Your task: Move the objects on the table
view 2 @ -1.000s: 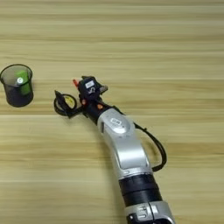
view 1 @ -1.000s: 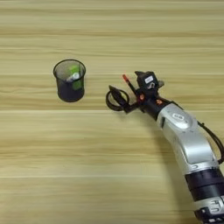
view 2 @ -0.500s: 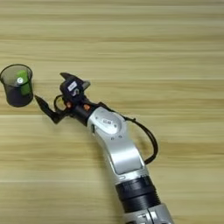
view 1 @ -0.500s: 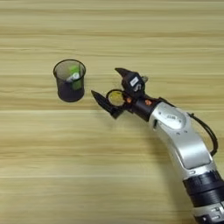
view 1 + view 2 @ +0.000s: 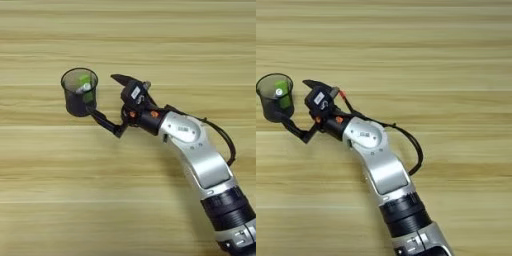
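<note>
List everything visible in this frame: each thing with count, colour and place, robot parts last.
Cup: one, dark see-through, upright on the table, left of centre.
Green item: one, green with a white bit, inside the cup; what it is cannot be told.
Table: one, pale wood-grain planks, fills the view.
Right gripper: one, two black fingers spread open; the near finger lies at the base of the cup on its right side, the far finger points left beyond it; nothing is seen between them.
Right arm: one, silver forearm with a black cable and orange marks at the wrist, entering from the bottom right.
</note>
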